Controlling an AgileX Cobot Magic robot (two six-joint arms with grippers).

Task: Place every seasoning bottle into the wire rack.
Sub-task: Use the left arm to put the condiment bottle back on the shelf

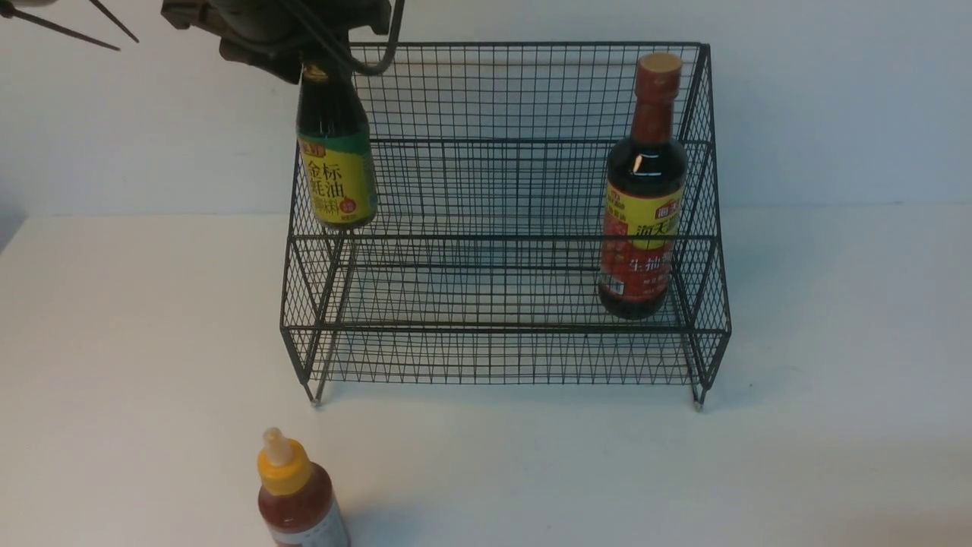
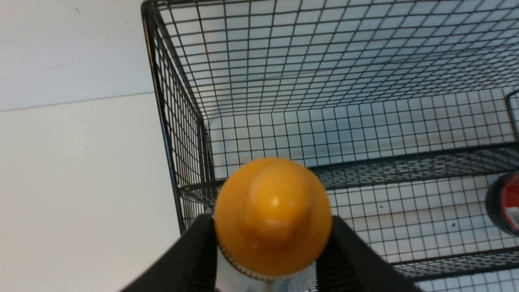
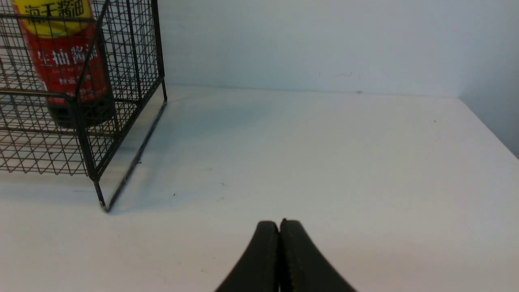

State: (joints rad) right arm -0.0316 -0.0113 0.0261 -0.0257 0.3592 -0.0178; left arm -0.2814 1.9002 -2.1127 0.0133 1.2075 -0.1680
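Observation:
The black wire rack [image 1: 493, 237] stands mid-table. The tall dark soy bottle [image 1: 642, 197] is upright on the right of its lower tier, also seen as the soy bottle [image 3: 65, 69] in the right wrist view. My left gripper [image 2: 271, 221] is shut on the yellow cap [image 2: 272, 215] of the dark bottle with the yellow-green label [image 1: 336, 171]. It holds that bottle upright at the rack's left end [image 2: 178, 121], raised off the table. The red squeeze bottle [image 1: 300, 497] stands on the table near the front edge. My right gripper [image 3: 279, 222] is shut and empty, low over the table right of the rack's corner [image 3: 93, 170].
A white wall runs close behind the rack. The left arm's body [image 1: 273, 30] fills the front view's top left. The table's right edge [image 3: 490, 129] shows in the right wrist view.

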